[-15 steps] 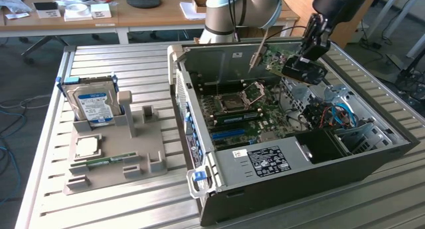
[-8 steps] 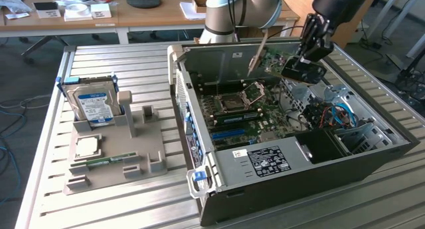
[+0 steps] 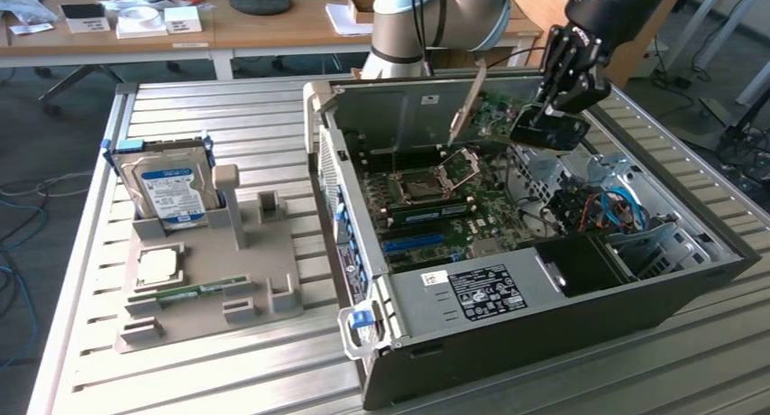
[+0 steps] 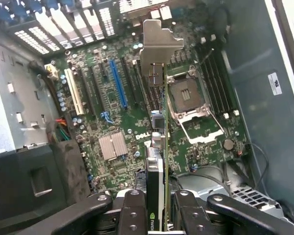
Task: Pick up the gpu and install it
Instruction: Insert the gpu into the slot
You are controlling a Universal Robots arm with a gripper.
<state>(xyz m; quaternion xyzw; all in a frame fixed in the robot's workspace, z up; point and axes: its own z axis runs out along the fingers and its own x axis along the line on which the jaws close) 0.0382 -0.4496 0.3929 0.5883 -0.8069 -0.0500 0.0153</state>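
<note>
Gpu [image 4: 158, 166] edge-down, lengthwise over motherboard [image 4: 90, 128]

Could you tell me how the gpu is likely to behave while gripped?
The gpu looks thin and rigid, so probably stiff, not floppy. Gripped at one end, its metal bracket far out, it may pivot in the jaws.

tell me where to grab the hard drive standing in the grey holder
I'd pinch the hard drive across its two flat faces near the top edge, coming straight down from above. It stands nearly upright in the grey holder, its lower end sunk in the slot, so only the upper part is free.
</note>
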